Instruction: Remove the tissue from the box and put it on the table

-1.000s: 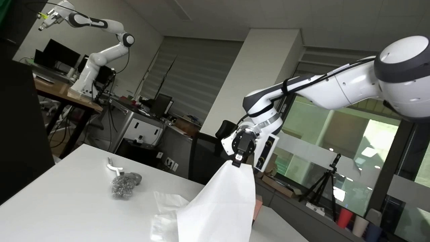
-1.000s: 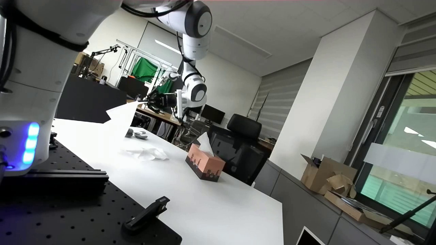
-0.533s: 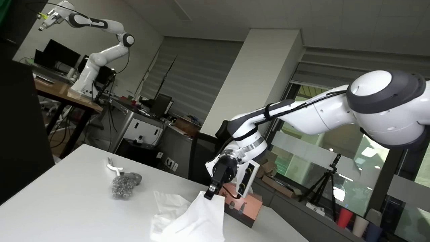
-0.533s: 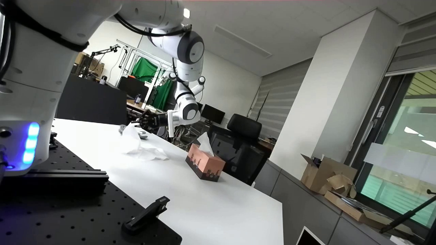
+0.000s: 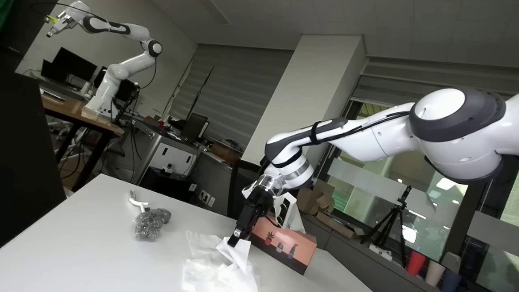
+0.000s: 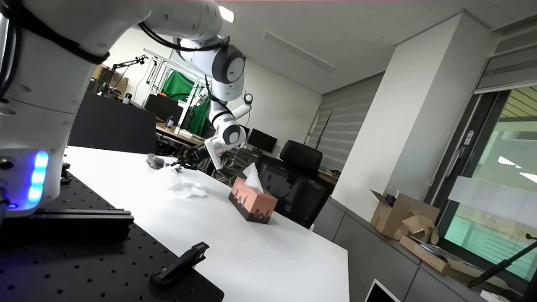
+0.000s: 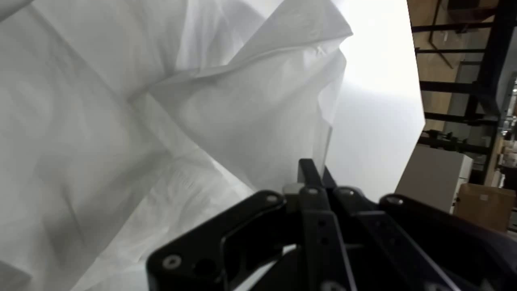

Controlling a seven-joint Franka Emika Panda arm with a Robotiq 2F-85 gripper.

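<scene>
My gripper (image 5: 234, 242) is shut on a corner of a white tissue (image 5: 239, 255), low over the white table (image 5: 81, 251). In the wrist view the gripper (image 7: 318, 171) pinches the tissue (image 7: 250, 117) between its fingertips, and the tissue spreads out in folds. Most of it lies crumpled on the table, over or against another thin white sheet (image 5: 199, 245); where one ends is hard to tell. The orange tissue box (image 5: 284, 247) stands just behind the gripper. In an exterior view a tissue (image 6: 253, 178) sticks up from the box (image 6: 251, 201).
A scourer-like grey mesh ball (image 5: 148, 225) and a white-handled item (image 5: 138, 201) lie on the table's far side. A black chair (image 6: 289, 188) stands at the table edge behind the box. A black perforated plate (image 6: 105, 256) with a black clamp (image 6: 180, 266) borders the table.
My gripper has come down towards the table with the tissue, moving left in an exterior view. The tissue hung long before and now lies crumpled. The box has come into fuller view there.
</scene>
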